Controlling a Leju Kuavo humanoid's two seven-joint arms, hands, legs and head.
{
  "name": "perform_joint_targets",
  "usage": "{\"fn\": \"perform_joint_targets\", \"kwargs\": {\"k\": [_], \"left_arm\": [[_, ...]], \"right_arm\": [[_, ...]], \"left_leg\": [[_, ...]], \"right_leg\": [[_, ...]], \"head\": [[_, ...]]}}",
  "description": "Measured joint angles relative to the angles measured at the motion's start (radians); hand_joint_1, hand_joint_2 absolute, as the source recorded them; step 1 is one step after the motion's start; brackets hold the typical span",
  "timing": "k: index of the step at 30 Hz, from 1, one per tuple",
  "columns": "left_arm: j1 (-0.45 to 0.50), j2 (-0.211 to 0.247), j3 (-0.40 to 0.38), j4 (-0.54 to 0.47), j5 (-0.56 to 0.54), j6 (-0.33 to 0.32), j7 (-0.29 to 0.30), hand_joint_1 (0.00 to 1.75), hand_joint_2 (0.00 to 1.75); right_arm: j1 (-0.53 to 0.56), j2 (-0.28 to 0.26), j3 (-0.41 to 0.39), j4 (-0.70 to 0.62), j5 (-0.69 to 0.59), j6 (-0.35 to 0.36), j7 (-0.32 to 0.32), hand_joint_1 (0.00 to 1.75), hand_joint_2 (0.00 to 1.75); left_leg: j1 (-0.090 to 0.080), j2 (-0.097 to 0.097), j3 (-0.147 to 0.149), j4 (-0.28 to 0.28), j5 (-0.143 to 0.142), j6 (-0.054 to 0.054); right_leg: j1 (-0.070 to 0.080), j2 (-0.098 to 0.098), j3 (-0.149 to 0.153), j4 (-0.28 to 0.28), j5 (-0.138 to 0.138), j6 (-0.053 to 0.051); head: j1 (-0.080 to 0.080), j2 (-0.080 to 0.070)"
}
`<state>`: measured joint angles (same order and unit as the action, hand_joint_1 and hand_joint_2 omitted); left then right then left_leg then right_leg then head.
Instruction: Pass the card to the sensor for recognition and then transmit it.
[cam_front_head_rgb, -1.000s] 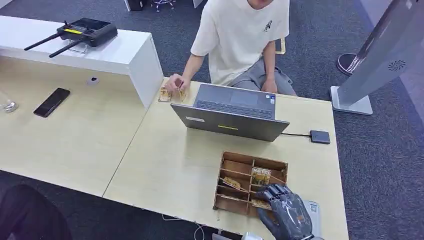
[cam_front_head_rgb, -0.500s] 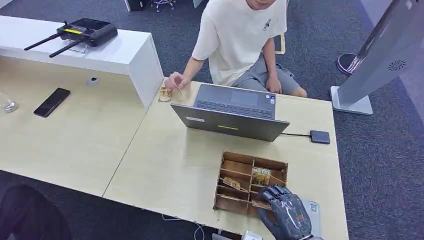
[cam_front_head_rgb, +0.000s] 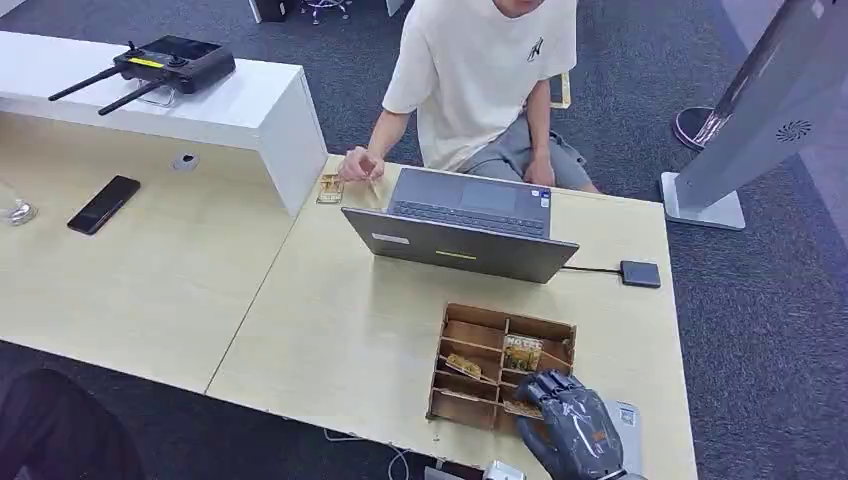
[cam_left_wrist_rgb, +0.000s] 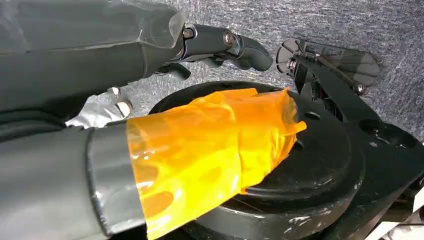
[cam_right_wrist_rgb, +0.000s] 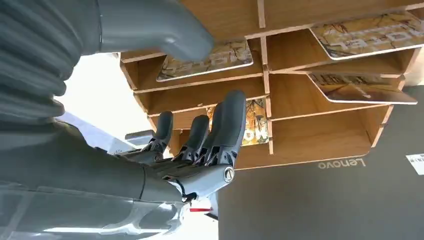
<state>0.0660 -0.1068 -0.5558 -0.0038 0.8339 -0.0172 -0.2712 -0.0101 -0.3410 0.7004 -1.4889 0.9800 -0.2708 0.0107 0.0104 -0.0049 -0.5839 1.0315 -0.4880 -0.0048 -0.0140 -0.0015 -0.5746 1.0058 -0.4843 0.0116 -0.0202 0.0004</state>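
Observation:
A wooden card box (cam_front_head_rgb: 455, 345) with several compartments stands near the table's front edge. Patterned cards lie in it: one in a far compartment (cam_front_head_rgb: 522, 352), one in the middle (cam_front_head_rgb: 463, 365), one by my fingers (cam_front_head_rgb: 520, 408). My right hand (cam_front_head_rgb: 572, 425) hovers at the box's near right corner and holds nothing. In the right wrist view its fingers (cam_right_wrist_rgb: 220, 130) and thumb (cam_right_wrist_rgb: 165, 30) are spread in front of the compartments and their cards (cam_right_wrist_rgb: 210, 59). The small dark sensor (cam_front_head_rgb: 640, 273) lies on the table to the right of the laptop. My left hand (cam_left_wrist_rgb: 190, 140) hangs over the floor, open and empty.
An open grey laptop (cam_front_head_rgb: 465, 225) stands behind the box, cabled to the sensor. A person sits across the table, one hand (cam_front_head_rgb: 358, 165) above a card (cam_front_head_rgb: 330, 188) lying there. A phone (cam_front_head_rgb: 103, 204) and a remote controller (cam_front_head_rgb: 160, 62) sit far left. A grey kiosk (cam_front_head_rgb: 760, 120) stands right.
My right hand has drawn back a little toward the table's front edge. The person's hand has shifted slightly at the cards near the laptop's far corner.

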Motion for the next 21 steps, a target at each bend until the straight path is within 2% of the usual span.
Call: {"fn": "perform_joint_targets", "kwargs": {"k": [6,9,11,13,16,21], "left_arm": [[0.0,0.0,0.001,0.0,-0.004,0.0,0.0,0.0,0.0],[0.0,0.0,0.002,0.0,-0.006,0.0,0.0,0.0,0.0],[0.0,0.0,0.005,0.0,-0.006,0.0,0.0,0.0,0.0],[0.0,0.0,0.009,0.0,-0.006,0.0,0.0,0.0,0.0],[0.0,0.0,0.011,0.0,-0.007,0.0,0.0,0.0,0.0],[0.0,0.0,0.013,0.0,-0.009,0.0,0.0,0.0,0.0]], "right_arm": [[0.0,0.0,0.001,0.007,0.022,0.0,0.002,0.82,1.75],[0.0,0.0,0.001,0.011,0.024,0.0,0.002,0.94,1.75],[0.0,0.0,0.002,0.014,0.025,0.0,0.003,1.1,1.75],[0.0,0.0,0.002,0.015,0.026,0.0,0.005,1.33,1.75],[-0.001,0.0,0.002,0.015,0.026,0.0,0.008,1.5,1.75],[-0.002,0.0,0.002,0.015,0.026,0.0,0.01,1.54,1.75]], "left_leg": [[0.0,0.0,0.0,0.0,0.0,0.0],[0.0,0.0,0.0,0.0,0.0,0.0],[0.0,0.0,0.0,0.0,0.0,0.0],[0.0,0.0,0.0,0.0,0.0,0.0],[0.0,0.0,0.0,0.0,0.0,0.0],[0.0,0.0,0.0,0.0,0.0,0.0]], "right_leg": [[0.0,0.0,0.0,0.0,0.0,0.0],[0.0,0.0,0.0,0.0,0.0,0.0],[0.0,0.0,0.0,0.0,0.0,0.0],[0.0,0.0,0.0,0.0,0.0,0.0],[0.0,0.0,0.0,0.0,0.0,0.0],[0.0,0.0,0.0,0.0,0.0,0.0]], "head": [[0.0,0.0],[0.0,0.0],[0.0,0.0],[0.0,0.0],[0.0,0.0],[0.0,0.0]]}}
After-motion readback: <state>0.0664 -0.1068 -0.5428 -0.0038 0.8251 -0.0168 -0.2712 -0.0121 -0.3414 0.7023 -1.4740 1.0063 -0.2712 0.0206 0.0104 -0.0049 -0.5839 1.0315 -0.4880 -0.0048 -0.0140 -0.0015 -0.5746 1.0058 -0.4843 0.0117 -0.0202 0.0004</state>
